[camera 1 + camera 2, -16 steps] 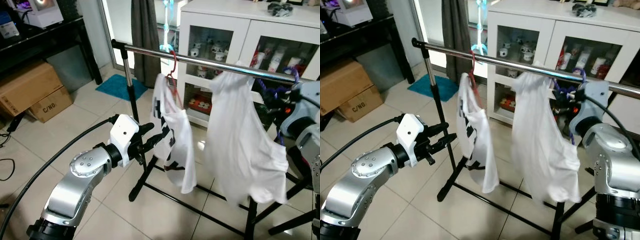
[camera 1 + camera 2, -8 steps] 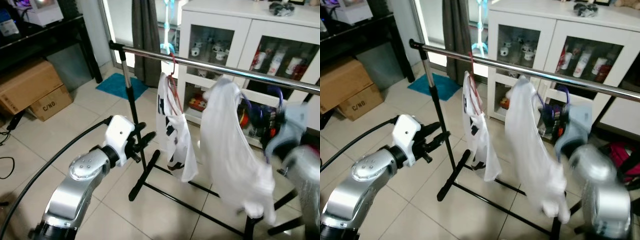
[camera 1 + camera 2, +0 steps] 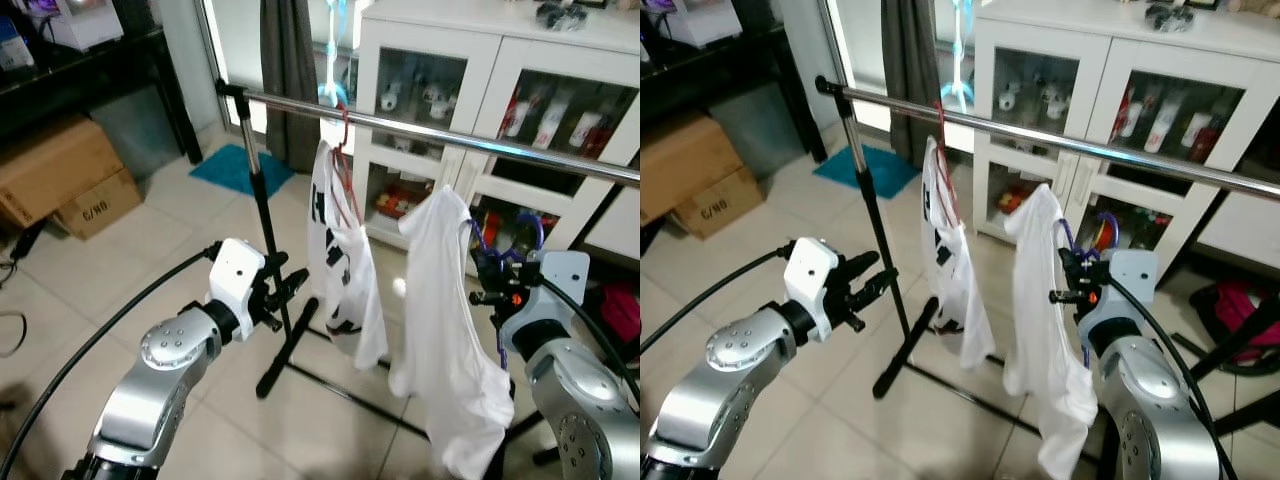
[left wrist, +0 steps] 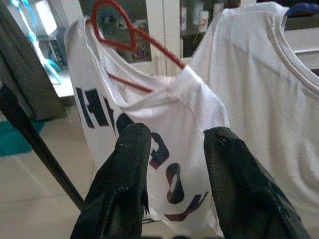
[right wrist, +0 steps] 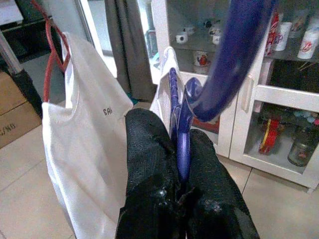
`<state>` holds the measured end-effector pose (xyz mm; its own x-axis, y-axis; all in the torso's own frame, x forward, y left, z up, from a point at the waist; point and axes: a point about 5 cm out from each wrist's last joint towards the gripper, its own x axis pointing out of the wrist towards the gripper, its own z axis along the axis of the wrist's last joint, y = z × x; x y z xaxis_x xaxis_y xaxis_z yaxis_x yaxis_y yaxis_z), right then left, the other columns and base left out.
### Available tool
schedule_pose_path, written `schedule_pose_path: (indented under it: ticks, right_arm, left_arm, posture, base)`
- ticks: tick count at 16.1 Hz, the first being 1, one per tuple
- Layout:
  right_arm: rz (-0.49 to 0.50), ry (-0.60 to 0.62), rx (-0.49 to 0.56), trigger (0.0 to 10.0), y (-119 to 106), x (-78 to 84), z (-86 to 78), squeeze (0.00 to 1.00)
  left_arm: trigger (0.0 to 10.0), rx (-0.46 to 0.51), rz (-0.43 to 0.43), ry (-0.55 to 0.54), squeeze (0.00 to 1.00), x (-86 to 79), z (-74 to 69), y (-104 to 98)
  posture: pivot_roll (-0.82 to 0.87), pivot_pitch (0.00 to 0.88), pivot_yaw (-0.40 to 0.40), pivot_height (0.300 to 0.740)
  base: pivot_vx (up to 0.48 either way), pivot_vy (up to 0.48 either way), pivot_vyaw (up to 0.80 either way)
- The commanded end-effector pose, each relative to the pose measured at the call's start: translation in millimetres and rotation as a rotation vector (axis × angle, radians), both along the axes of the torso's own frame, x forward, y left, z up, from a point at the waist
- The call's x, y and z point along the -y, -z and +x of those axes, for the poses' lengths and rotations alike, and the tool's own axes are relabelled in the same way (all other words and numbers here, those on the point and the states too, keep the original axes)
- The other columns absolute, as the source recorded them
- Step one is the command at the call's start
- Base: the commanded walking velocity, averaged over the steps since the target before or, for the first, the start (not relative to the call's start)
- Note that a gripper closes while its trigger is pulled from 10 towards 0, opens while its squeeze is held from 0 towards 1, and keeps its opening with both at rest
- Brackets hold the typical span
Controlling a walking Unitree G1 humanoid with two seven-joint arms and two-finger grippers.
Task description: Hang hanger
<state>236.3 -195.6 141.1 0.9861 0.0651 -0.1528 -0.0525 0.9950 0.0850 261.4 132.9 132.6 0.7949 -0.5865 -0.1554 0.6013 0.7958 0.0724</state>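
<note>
Hanger [image 5: 185, 124], purple, is clamped at its neck between the fingers [image 5: 149, 149] of the right gripper [image 3: 488, 283]. It sits below the rail [image 3: 480, 140], to the right in the scene; its hook [image 3: 528, 232] is clear of the rail and not yet over it. A plain white shirt [image 3: 450, 350] drapes from this hanger and hangs down toward the floor [image 3: 150, 230].

The left gripper [image 3: 283, 292] is held out near the rack's upright post [image 3: 262, 200], its fingers [image 4: 130, 164] spread apart and grasping nothing. Just beyond them hangs a white shirt with black print [image 3: 340, 260] on a red hanger [image 3: 345, 150] that is already hooked over the rail.

Status: one garment is hung. The purple hanger is gripped but not hung. Remaining steps, as judged: raise the hook above the rail, to the right of the red hanger, lower it on, then release. The long shirt may swing while lifted. A white cabinet [image 3: 480, 60] stands far behind the rack.
</note>
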Motion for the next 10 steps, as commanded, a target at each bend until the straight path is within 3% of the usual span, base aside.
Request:
schedule_pose_path:
  ticks: [1, 10]
  right_arm:
    - [-0.005, -0.012, 0.014, 0.0, -3.8, -3.1, -0.3, 0.00]
    - [-0.022, -0.039, -0.005, 0.0, -1.5, -6.7, 2.2, 0.00]
  left_arm:
    - [10.0, 0.000, 0.004, -0.007, 0.00, -0.9, -0.4, -0.7]
    - [10.0, -0.001, -0.002, -0.016, 0.00, -2.0, -3.3, -1.0]
  posture:
    - [-0.10, 0.000, 0.037, 0.740]
    - [-0.08, 0.000, 0.018, 0.740]
  base:
    - [-0.289, 0.000, 0.00]
    - [-0.250, 0.000, 0.00]
